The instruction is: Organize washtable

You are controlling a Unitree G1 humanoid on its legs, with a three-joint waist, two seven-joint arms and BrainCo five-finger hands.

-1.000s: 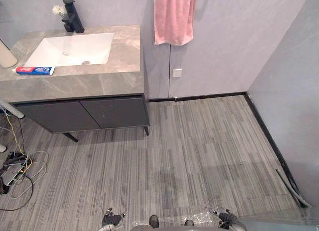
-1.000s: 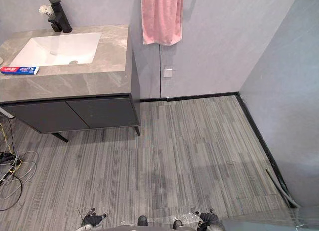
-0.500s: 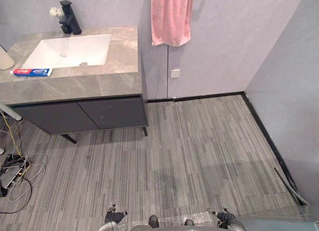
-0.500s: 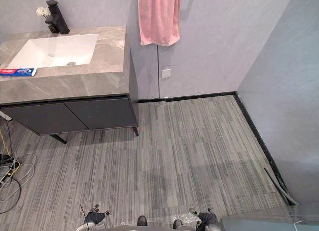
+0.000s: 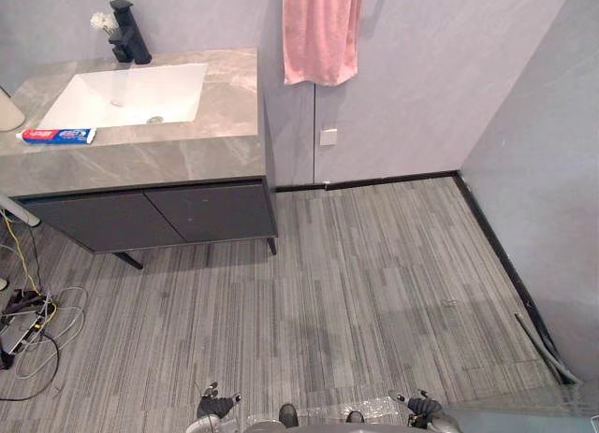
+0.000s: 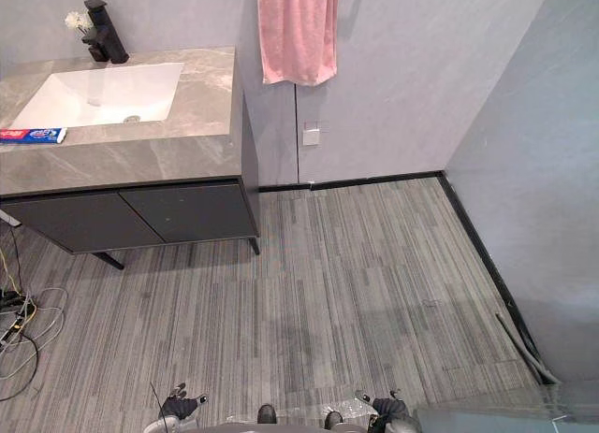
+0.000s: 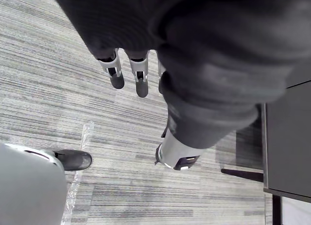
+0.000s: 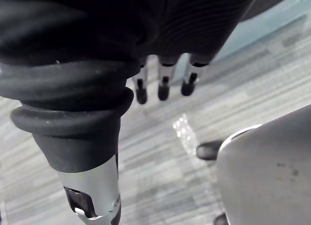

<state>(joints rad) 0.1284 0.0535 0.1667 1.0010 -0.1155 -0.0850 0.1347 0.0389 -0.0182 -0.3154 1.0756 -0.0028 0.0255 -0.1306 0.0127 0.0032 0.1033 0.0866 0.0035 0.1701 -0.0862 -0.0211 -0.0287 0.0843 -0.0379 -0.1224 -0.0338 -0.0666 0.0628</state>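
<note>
Toothpaste tube (image 5: 58, 135) beside the sink (image 5: 131, 92) looks light, probably squishy, so grab mid-body. Left hand (image 7: 141, 81) and right hand (image 8: 164, 89) dangle loose, empty.

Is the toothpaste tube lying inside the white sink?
No, the toothpaste tube lies on the grey countertop, outside the sink, by its front edge.

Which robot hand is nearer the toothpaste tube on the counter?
Left. The left robot hand hangs over the floor, far from the toothpaste tube; the right robot hand hangs farther off to the right.
</note>
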